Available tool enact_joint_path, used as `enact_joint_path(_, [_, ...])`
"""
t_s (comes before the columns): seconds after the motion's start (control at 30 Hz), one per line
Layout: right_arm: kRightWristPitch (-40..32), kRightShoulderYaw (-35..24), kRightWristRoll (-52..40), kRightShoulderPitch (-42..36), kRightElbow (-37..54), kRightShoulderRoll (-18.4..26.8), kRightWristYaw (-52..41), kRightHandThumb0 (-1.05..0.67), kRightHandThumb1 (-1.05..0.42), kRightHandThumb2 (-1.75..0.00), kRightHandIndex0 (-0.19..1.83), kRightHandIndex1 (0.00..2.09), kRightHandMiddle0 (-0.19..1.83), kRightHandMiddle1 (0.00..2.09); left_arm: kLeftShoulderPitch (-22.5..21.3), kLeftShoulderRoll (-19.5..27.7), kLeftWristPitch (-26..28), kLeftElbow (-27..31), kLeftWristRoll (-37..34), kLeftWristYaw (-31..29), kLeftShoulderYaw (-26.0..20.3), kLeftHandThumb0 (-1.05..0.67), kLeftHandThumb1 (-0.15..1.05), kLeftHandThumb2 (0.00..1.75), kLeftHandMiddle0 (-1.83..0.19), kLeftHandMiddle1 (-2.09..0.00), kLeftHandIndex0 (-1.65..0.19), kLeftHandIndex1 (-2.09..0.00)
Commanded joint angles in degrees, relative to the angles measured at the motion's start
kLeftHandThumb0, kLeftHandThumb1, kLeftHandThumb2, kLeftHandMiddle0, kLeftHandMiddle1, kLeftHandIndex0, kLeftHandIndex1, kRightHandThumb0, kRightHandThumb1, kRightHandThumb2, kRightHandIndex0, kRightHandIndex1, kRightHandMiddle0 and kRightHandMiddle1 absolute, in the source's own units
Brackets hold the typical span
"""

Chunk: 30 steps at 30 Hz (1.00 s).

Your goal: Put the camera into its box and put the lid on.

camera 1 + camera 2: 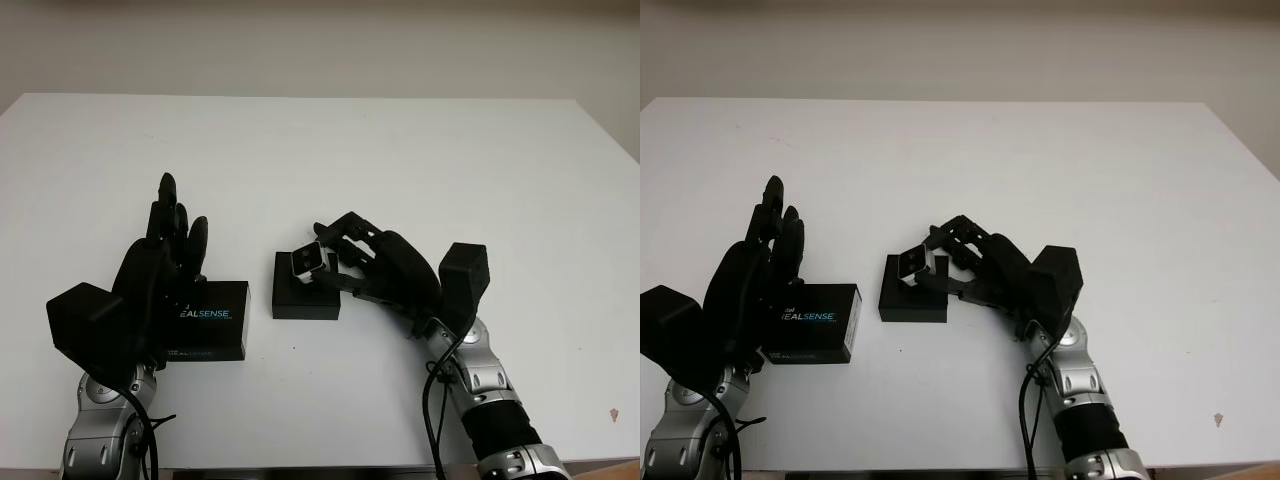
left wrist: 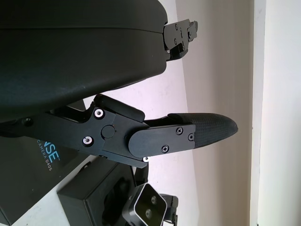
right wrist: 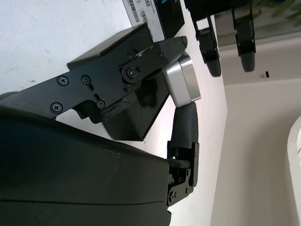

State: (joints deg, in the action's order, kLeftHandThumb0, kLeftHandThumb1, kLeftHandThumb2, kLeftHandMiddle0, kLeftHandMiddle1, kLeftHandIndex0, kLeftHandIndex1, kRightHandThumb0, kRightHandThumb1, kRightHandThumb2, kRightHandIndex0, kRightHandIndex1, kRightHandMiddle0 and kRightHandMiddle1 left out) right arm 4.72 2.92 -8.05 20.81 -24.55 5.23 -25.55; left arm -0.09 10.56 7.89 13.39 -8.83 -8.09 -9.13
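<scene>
The right hand (image 1: 345,262) grips the camera (image 1: 310,261), a small silver block with a dark lens face, pinched between its fingers (image 3: 184,123). The camera sits tilted right over the open black box (image 1: 305,293), at its far edge just ahead of the fingertips; whether it touches the box I cannot tell. The box lies flat on the white table (image 1: 400,150), under and in front of that hand.

Over on the other side, the left hand (image 1: 165,262) is open and holds nothing. It stands above the near end of the lid (image 1: 205,320), the black printed piece with light lettering, which lies on the table just beside the box, towards the left hand. Lid and box are close but not touching.
</scene>
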Motion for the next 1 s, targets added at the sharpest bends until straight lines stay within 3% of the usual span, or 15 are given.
enact_joint_path(0.0, [0.95,-0.18,0.1,-0.26,0.49,-0.49,0.41,-0.42,-1.01,-0.06,0.15,0.04,0.2,1.85,0.26,-0.04,-0.23,0.56,-0.09,-0.16,0.07,-0.74,1.05,0.52,0.19,0.0,0.19,0.0])
enact_joint_path(0.97, [12.64,2.69,7.82,-1.74,-3.47,-1.77,5.8,-0.47,-0.99,-0.05,0.2,0.07,0.28,1.85,0.38,0.04,-0.73,0.35,0.13,-0.44,0.34,-0.75,1.05,0.52,0.19,0.0,0.19,0.0])
